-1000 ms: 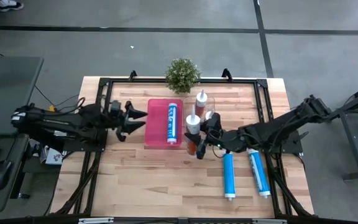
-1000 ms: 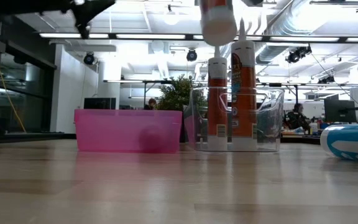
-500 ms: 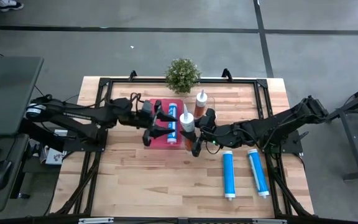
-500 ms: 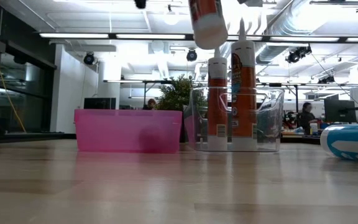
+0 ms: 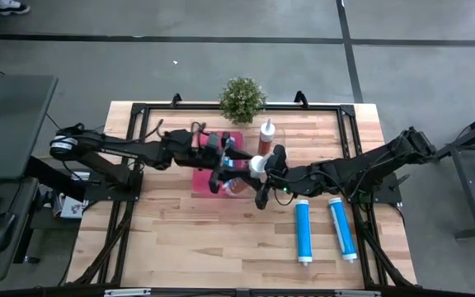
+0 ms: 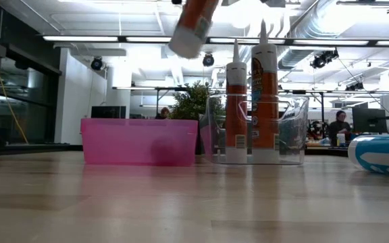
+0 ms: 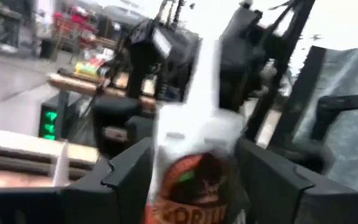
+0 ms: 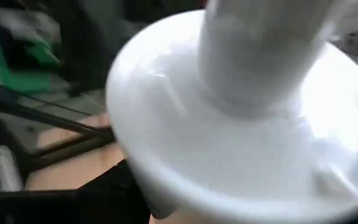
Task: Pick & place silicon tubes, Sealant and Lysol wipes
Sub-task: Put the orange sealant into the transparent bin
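An orange sealant tube point(image 5: 239, 181) with a white shoulder and nozzle hangs tilted in the air over the pink bin point(image 5: 198, 177). In the low view point(image 6: 193, 20) its white lower end points down and left. My right gripper point(image 5: 264, 177) is shut on it. My left gripper point(image 5: 223, 171) is open, and its fingers stand on either side of the tube's labelled body point(image 7: 191, 199). Two more orange tubes point(image 6: 252, 101) stand upright in a clear container point(image 6: 258, 128). Two blue tubes point(image 5: 303, 231) point(image 5: 344, 228) lie on the table. My right gripper holds the tube near its upper end, just below the white shoulder point(image 5: 256, 167), coming level from the table's right. The tube's own shoulder point(image 8: 241, 124) hides the contact in the wrist view. The tube is lifted clear and tilted, its lower end toward the table's left. My left gripper: its fingers point(image 7: 129, 180) flank the tube's body; I cannot tell whether they touch it.
A potted plant point(image 5: 242, 99) stands at the table's far edge. A black frame point(image 5: 138, 111) runs round the tabletop. The pink bin point(image 6: 139, 142) stands left of the clear container. The wood in front point(image 5: 221, 239) is bare.
My left gripper has gone toward the table's right, over the pink bin, until its open fingers flank the tube. My right gripper has shifted a little toward the left and tipped the tube from upright to tilted, its lower end swinging toward the table's left.
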`<control>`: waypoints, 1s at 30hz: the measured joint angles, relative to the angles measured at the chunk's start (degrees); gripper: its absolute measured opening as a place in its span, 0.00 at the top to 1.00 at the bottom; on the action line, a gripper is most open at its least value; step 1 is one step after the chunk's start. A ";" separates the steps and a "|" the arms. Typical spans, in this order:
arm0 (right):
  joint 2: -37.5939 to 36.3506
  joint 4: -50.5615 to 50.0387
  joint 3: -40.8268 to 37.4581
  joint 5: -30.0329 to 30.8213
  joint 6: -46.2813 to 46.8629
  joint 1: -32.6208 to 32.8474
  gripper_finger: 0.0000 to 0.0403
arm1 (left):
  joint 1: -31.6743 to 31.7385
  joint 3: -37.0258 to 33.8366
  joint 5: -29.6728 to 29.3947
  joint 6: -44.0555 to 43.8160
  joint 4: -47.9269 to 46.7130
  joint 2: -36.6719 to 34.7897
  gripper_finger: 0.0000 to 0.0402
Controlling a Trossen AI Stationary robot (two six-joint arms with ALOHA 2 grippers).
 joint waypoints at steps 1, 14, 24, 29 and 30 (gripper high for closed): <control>0.00 0.17 0.01 -0.55 0.49 0.00 0.51 | -0.01 0.21 0.73 -0.12 0.05 0.58 0.45; -0.02 -1.34 -0.10 -0.30 1.14 0.84 0.51 | -0.08 1.04 -0.52 2.32 -0.87 2.15 0.44; -0.02 -1.63 0.25 -4.15 1.63 0.07 0.51 | 0.00 3.44 4.83 1.54 -7.51 2.19 0.44; -0.09 -2.64 2.45 -4.46 0.07 -0.02 0.51 | -0.05 7.82 5.97 3.40 -13.99 2.12 0.44; -0.13 -3.60 2.74 -4.36 0.07 -0.02 0.51 | 0.02 8.64 6.35 3.51 -15.37 2.18 0.44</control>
